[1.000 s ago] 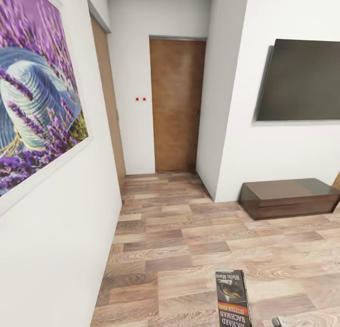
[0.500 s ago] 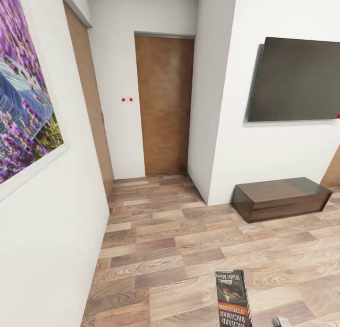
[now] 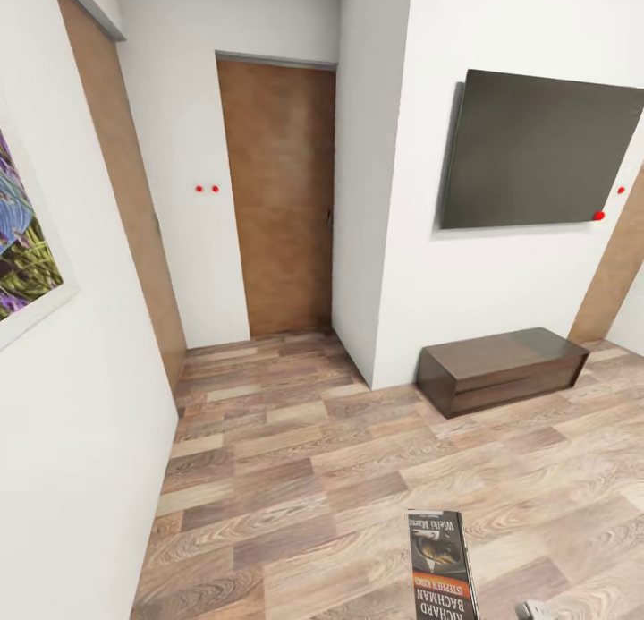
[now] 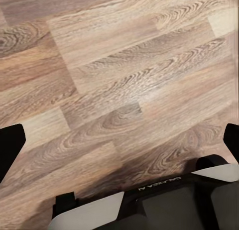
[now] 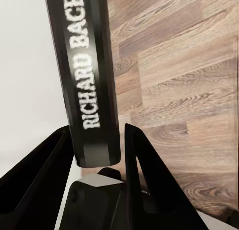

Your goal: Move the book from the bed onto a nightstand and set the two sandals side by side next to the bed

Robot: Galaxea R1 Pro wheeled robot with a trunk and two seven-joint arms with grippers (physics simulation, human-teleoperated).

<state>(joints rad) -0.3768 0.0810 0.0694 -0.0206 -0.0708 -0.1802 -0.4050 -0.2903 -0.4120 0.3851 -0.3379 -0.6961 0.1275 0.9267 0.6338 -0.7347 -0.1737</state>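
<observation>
One book (image 5: 89, 75), clamped between right claw (image 5: 97, 140) fingers

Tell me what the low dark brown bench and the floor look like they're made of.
The low dark brown bench looks like dark stained wood, maybe veneer: faint grain, glossy top reflecting the wall. The plank floor looks like wood or wood-look laminate: staggered boards, strong grain, soft sheen. Renders leave it open.

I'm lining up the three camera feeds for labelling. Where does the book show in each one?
Head view: the book stands at the bottom edge, right of centre, cover toward the camera, over the wood-plank floor.
Left wrist view: I do not find the book here; floor planks lie beyond the end effector.
Right wrist view: the book's spine sits between the right end effector's fingers.
Shared landmark: the wood-plank floor.
</observation>
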